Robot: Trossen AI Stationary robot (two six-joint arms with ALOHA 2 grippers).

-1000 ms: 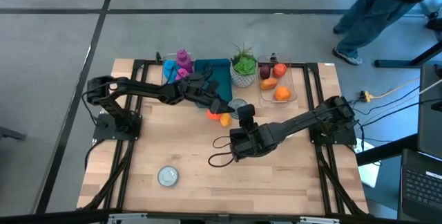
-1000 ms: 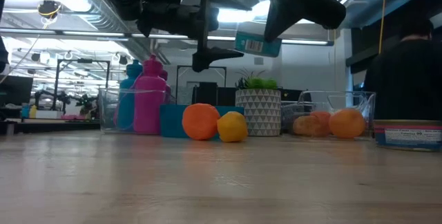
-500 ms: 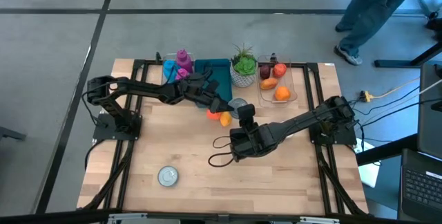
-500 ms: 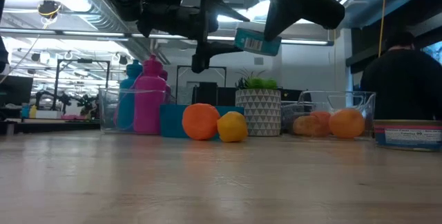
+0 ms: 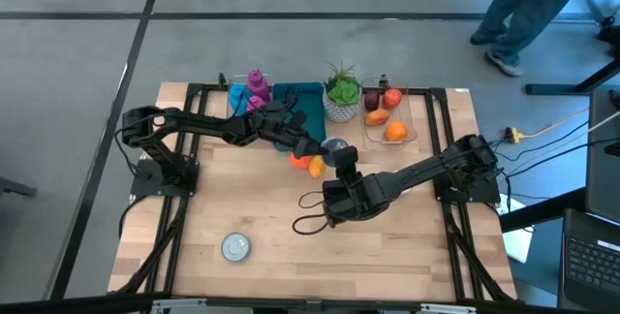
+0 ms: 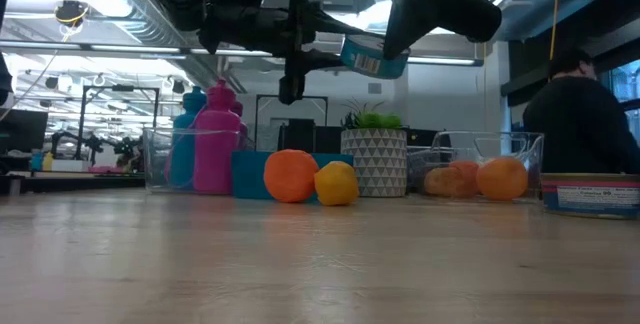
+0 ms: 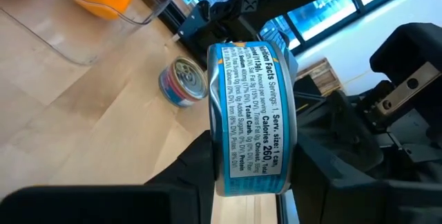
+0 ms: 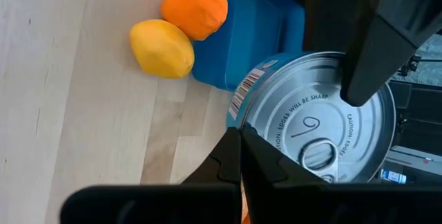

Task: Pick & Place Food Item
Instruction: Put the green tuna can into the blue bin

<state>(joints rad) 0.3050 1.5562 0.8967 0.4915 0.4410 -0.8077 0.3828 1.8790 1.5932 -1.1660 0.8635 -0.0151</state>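
A flat can with a blue label [image 6: 372, 56] hangs high above the table's middle, between both grippers; it also shows in the high view [image 5: 334, 146]. My right gripper [image 5: 341, 161] is shut on it from the right. My left gripper [image 5: 316, 149] reaches in from the left, its fingers closed on the can. In the left wrist view the label [image 7: 252, 113] faces the camera. In the right wrist view the lid with its pull tab [image 8: 321, 137] faces the camera. An orange ball [image 6: 291, 176] and a yellow lemon [image 6: 336, 183] rest on the table below. My left gripper has the can's two flat faces between its fingers; one finger [image 8: 369, 51] lies across the lid. The fingers come level from the table's left. The can is clear of the table, tilted. My right gripper pinches the can at its rim [image 8: 238, 117], by the barcode side, with the fingertips almost together. It comes slanting down from the table's right. The can hangs below and beside it, clear of the table.
Along the far edge stand a pink bottle [image 5: 258, 86], a blue box [image 5: 302, 106], a potted plant [image 5: 341, 91] and a clear tray of fruit [image 5: 387, 118]. One can [image 5: 235, 246] lies near left, another [image 6: 590, 196] at the right. A person [image 6: 580, 114] stands beyond the table.
In the low view my left gripper's lower finger has risen against the can, narrowing the gap between its fingers. The can and my right gripper have stayed where they were. The person beyond the table's far right has moved.
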